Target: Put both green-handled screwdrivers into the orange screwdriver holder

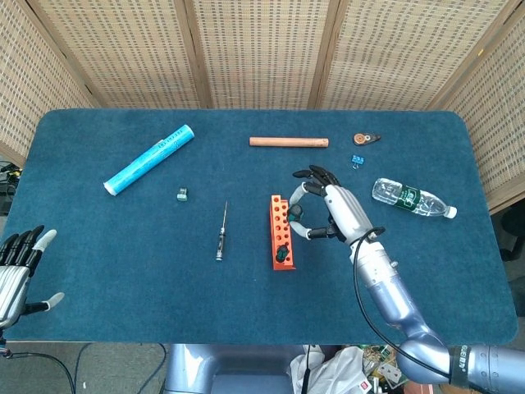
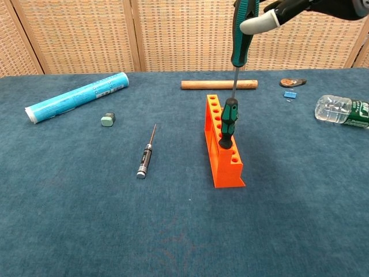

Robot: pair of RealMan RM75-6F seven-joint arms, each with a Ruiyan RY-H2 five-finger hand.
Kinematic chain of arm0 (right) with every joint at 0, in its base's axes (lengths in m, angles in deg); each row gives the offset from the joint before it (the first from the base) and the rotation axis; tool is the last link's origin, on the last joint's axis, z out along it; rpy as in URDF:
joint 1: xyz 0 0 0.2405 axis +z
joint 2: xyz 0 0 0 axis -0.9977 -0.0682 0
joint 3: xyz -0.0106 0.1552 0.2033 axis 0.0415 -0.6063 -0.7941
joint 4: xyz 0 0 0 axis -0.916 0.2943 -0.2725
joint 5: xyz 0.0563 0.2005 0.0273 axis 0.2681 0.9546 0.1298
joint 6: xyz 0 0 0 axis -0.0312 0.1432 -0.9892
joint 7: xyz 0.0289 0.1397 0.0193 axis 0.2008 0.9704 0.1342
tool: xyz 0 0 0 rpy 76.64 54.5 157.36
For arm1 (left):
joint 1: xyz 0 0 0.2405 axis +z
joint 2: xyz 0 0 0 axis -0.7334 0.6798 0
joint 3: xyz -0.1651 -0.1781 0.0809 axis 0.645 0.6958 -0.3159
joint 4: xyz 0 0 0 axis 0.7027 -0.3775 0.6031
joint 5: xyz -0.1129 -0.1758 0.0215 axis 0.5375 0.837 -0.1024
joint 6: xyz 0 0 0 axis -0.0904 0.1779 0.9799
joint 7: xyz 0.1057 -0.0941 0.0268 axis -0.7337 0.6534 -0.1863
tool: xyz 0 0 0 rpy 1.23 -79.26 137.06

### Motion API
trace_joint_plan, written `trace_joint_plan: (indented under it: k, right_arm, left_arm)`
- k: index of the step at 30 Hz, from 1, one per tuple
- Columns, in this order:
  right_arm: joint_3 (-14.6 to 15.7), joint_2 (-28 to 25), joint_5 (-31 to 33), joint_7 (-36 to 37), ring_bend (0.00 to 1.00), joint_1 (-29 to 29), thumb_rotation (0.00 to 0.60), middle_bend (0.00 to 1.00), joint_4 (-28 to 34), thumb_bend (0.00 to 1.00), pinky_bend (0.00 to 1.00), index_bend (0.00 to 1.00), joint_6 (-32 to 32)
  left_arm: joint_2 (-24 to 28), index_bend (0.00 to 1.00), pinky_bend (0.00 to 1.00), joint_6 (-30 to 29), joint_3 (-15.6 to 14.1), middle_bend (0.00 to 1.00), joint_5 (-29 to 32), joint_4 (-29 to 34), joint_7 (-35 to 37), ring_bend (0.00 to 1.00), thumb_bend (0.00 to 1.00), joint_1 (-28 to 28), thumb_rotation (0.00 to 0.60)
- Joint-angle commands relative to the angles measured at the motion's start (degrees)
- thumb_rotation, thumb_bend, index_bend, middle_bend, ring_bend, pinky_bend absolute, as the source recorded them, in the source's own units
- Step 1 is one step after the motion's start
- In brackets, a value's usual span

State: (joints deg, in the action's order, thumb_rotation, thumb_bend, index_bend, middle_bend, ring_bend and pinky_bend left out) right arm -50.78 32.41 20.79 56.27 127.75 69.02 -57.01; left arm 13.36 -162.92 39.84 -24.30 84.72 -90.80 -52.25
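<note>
Head view: the right hand [image 1: 328,212] holds 1 green-handled screwdriver [image 1: 297,213] just beside the orange screwdriver holder [image 1: 280,232], mid-tabletop; the left hand [image 1: 18,264] hangs with fingers apart and nothing in them off the tabletop's near-left corner.

Chest view: the held screwdriver [image 2: 243,29] stands upright above the holder [image 2: 223,145], where a second screwdriver [image 2: 228,122] already stands. Judged half done: 1 insertion remains.
</note>
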Motion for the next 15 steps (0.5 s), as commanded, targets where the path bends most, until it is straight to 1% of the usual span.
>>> trace_joint_plan:
  k: [1, 7, 15]
  right_arm:
    - [0.1, 0.8, 0.6, -0.7, 0.0, 0.7, 0.6, 0.17, -0.2, 0.4, 0.04, 0.67, -0.4]
    - [0.3, 2.4, 2.2, -1.5, 0.0, 1.9, 0.6, 0.17, -0.9, 0.4, 0.04, 0.67, -0.9]
    - [0.5, 3.3, 2.8, -2.1, 0.0, 2.7, 0.6, 0.17, -1.1, 0.4, 0.04, 0.67, -1.3]
  left_arm:
    - [0.0, 0.0, 0.0, 0.0, 0.0, 0.0, 0.1, 0.0, -0.1, 0.0, 0.0, 0.0, 0.6]
    - [0.0, 0.0, 0.0, 0.0, 0.0, 0.0, 0.2, 0.0, -0.1, 0.0, 0.0, 0.0, 0.6]
    - [0.0, 0.0, 0.0, 0.1, 0.0, 0.0, 0.2, -0.1, 0.2, 0.0, 0.0, -0.1, 0.6]
